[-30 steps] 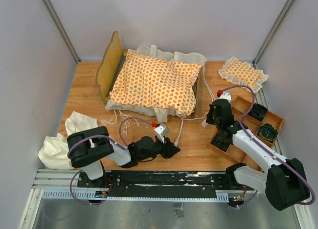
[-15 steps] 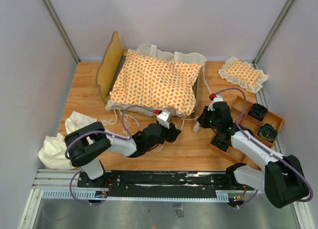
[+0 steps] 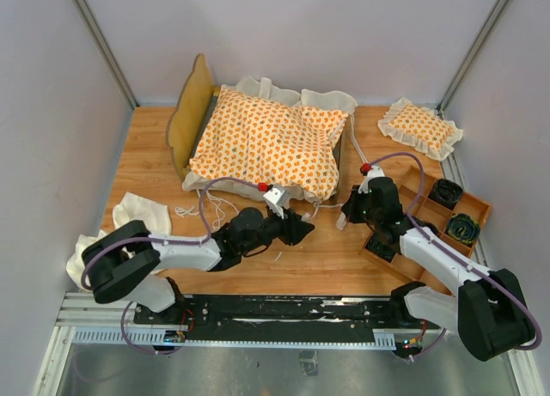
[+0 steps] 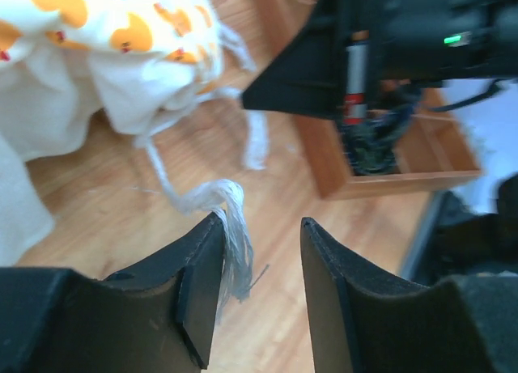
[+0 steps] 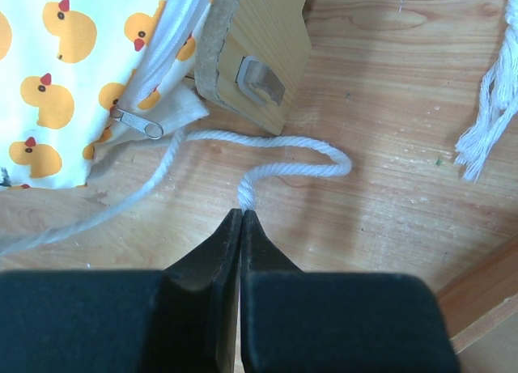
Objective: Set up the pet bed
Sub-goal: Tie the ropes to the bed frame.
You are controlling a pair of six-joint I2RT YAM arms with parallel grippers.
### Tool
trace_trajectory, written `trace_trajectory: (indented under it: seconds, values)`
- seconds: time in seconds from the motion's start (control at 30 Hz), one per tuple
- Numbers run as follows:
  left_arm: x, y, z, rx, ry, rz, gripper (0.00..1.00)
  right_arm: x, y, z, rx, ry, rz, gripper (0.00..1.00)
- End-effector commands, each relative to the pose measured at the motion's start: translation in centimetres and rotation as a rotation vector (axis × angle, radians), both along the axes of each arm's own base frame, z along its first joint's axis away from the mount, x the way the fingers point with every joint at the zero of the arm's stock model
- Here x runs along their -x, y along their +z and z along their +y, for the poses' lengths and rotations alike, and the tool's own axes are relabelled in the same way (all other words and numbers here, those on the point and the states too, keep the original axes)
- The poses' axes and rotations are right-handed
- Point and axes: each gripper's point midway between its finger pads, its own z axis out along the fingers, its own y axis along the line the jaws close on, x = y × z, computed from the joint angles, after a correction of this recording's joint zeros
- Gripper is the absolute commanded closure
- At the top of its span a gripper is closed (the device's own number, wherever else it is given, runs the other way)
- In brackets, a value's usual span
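The light-wood bed frame (image 3: 191, 112) stands at the back with the orange-patterned cushion (image 3: 266, 143) lying on it. My left gripper (image 3: 301, 233) is open just in front of the cushion's near edge. In the left wrist view (image 4: 261, 223) a frayed tie string end (image 4: 231, 227) hangs between the jaws against the left finger (image 4: 198, 284). My right gripper (image 3: 348, 211) is shut on a white tie string (image 5: 275, 167) beside the frame's near right corner (image 5: 255, 49). The cushion's edge (image 5: 65, 74) and its zipper pull (image 5: 136, 122) show there too.
A small orange-patterned ruffled pillow (image 3: 421, 125) lies at the back right. A wooden compartment tray (image 3: 474, 209) with dark items sits at the right. A plain cream cloth (image 3: 120, 233) is bunched at the near left. Another frayed string end (image 5: 486, 106) lies right of my right gripper.
My left arm has reached further forward, up to the cushion's near edge and string. My right gripper shifted left toward the bed corner, then held still.
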Motion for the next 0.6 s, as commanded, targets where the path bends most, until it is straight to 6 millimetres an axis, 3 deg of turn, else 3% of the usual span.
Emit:
trace_trajectory:
  seconds: [0.0, 0.23, 0.4, 0.57]
  values:
    - [4.8, 2.5, -0.1, 0.106, -0.16, 0.113, 0.53, -0.1, 0.1, -0.3, 0.013, 0.008, -0.021, 1.0]
    - [7.7, 0.3, 3.1, 0.055, -0.124, 0.243, 0.43, 0.0, 0.2, -0.3, 0.011, 0.01, -0.024, 1.0]
    - [8.0, -1.5, 4.9, -0.009, -0.071, 0.285, 0.39, 0.1, 0.1, -0.5, 0.015, 0.005, -0.025, 1.0]
    - [6.8, -2.0, 5.8, -0.072, -0.015, 0.239, 0.38, 0.2, 0.2, -0.5, 0.01, 0.004, -0.029, 1.0]
